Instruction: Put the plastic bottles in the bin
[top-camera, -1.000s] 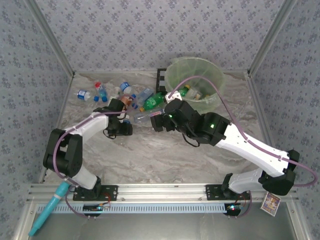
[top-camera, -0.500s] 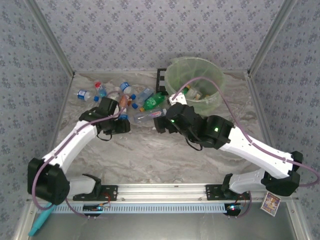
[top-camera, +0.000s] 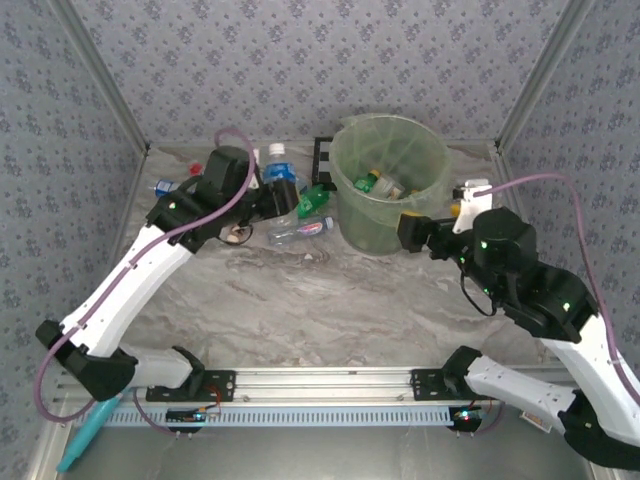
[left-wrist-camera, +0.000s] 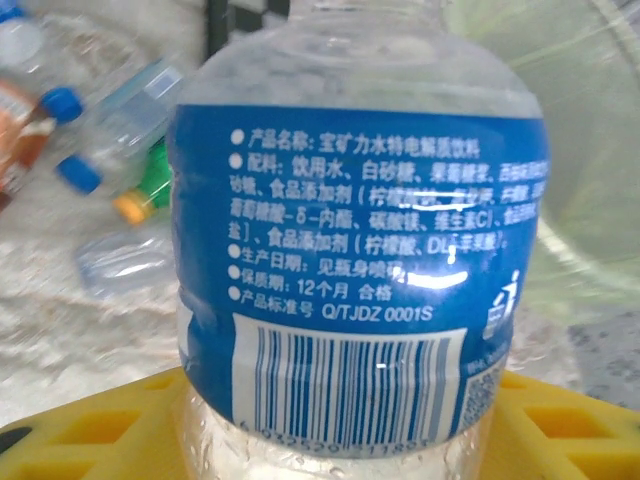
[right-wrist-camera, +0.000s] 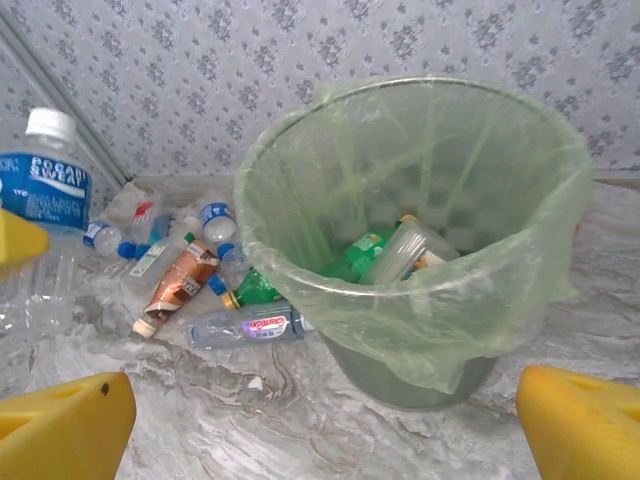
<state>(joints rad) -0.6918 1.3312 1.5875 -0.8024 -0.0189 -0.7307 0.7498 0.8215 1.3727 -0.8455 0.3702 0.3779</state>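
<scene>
- Currently the left gripper (top-camera: 272, 196) holds a blue-labelled bottle (left-wrist-camera: 360, 270) upright, with its yellow pads (left-wrist-camera: 80, 430) pressed on either side of the lower body, just beneath the barcode.
- Its jaws stand roughly half closed, shut on the bottle's girth, and the white cap rises well above the fingers.
- Beyond the held bottle, to the right of those fingers, stands the bin (top-camera: 362, 228). Its green liner is draped over the rim and a few bottles lie inside.
- The right gripper (top-camera: 408, 230) is spread wide and carries nothing. In its wrist view the bin sits straight ahead between its fingers (right-wrist-camera: 70, 425), and the loose bottles (right-wrist-camera: 215, 300) lie on the table ahead and to their left.
- Handling, as a judgement: the bottle looks empty or nearly so, and therefore light. The thin clear wall would dent under a hard squeeze, and the glossy label may slip.
- A hold around the labelled body, as here, seems soundest; taken by the cap or neck, the bottle would likely swing.
- The step in hand looks like carrying it over the rim, where the loose liner could catch the bottle's base.
</scene>
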